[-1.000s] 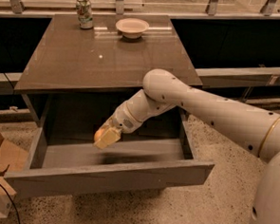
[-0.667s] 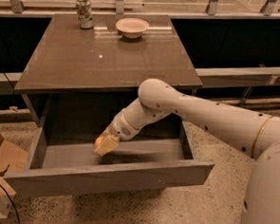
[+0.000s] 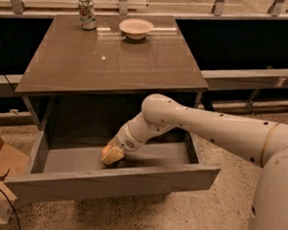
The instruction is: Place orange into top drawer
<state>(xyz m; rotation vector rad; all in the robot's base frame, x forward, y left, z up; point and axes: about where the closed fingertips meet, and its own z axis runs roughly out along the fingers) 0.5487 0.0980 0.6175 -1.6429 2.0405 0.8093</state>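
Lowered since the earlier frames, the white arm (image 3: 207, 128) now reaches from the right edge down into the top drawer (image 3: 115, 181), which is pulled fully open at lower centre so its interior can be reached from above. Cabinet top (image 3: 113, 61), upper centre, carries a pale bowl (image 3: 135, 27) and a can (image 3: 86, 13), both well apart from the work. Gripper (image 3: 116, 148) sits low inside the drawer, near the front panel; the orange (image 3: 110, 157) is at its tip — whether clamped or released cannot be told.
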